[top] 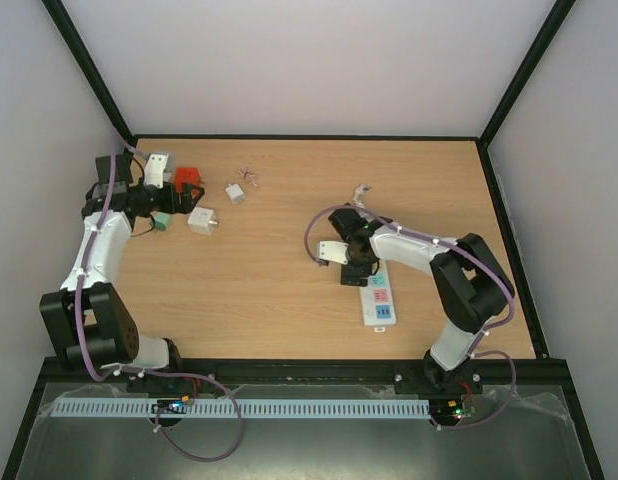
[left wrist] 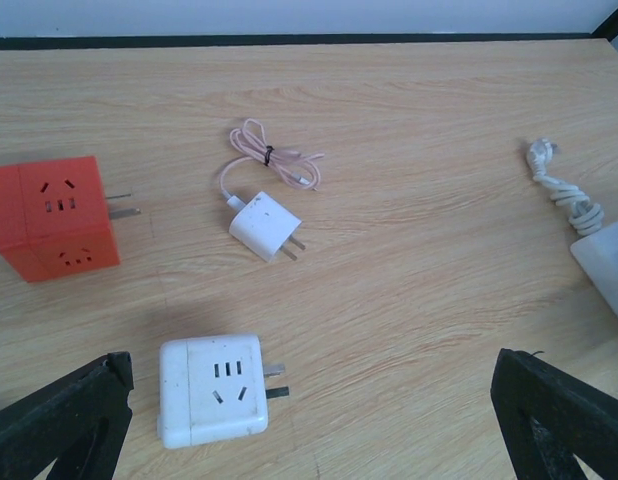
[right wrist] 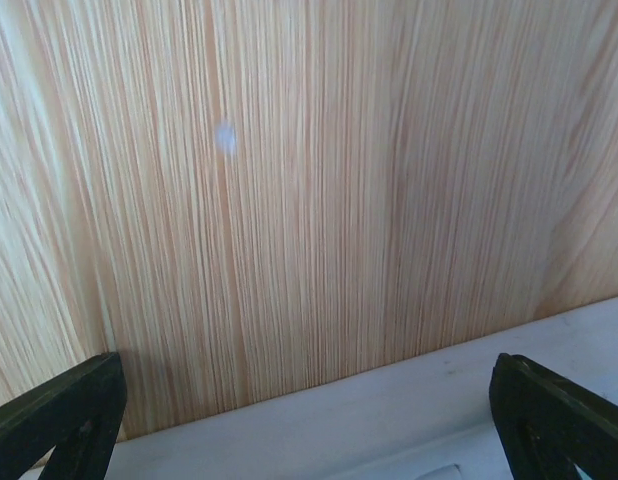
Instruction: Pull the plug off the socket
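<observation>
1. The left fingers (left wrist: 59, 420) stood wide open and empty, touching nothing on the surface (left wrist: 409, 330).
2. The right fingers (right wrist: 559, 415) were spread just as wide, holding nothing. The socket (right wrist: 389, 415) showed only as a white edge low between them, and contact could not be judged.
3. From above, the socket's far end was hidden under the right arm.
4. A white cube (left wrist: 211, 390) lay between the left fingers, with a red cube (left wrist: 54, 218) beyond on the left. A charger (left wrist: 264, 227) with a pink cable (left wrist: 269, 155) lay further ahead, and a white cord (left wrist: 564, 190) far right.
</observation>
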`<state>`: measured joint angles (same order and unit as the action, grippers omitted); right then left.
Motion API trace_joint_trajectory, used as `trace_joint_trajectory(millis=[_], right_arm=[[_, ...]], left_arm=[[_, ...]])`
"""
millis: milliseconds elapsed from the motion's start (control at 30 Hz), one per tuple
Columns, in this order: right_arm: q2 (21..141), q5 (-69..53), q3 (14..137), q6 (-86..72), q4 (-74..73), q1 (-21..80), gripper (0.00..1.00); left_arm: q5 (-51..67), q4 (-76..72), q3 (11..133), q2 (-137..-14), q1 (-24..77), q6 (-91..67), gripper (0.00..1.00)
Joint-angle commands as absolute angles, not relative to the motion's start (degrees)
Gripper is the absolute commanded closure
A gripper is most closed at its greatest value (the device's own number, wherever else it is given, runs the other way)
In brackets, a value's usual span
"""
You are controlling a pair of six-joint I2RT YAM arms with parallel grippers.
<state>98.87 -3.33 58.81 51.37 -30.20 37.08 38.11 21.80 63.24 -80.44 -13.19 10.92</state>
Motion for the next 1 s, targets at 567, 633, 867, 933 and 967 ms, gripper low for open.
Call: trace_joint_trajectory(millis=[567, 633, 867, 933, 967], right_arm=[[98.9, 6.4, 49.2, 76.4, -33.8, 11.2, 0.02], [98.8, 7.4, 48.4, 78.4, -32.1, 9.1, 0.02], [101.4, 9.1, 50.7, 82.3, -31.2, 2.2, 0.02], [101.0, 9.2, 50.5, 82.7, -30.8, 1.3, 0.02], [100.6, 9.1, 50.3, 82.8, -30.4, 1.1, 0.02]], left_arm=[[38.4, 22.2, 61.9, -79.0, -13.5, 10.9, 0.00], [38.4, 22.0, 61.7, -79.1, -13.5, 10.8, 0.00], [37.5, 21.5, 61.4, -79.2, -13.5, 10.8, 0.00], [37.0, 21.5, 61.6, -79.3, -13.5, 10.8, 0.00], [36.8, 21.6, 61.7, -79.4, -13.5, 11.0, 0.00]])
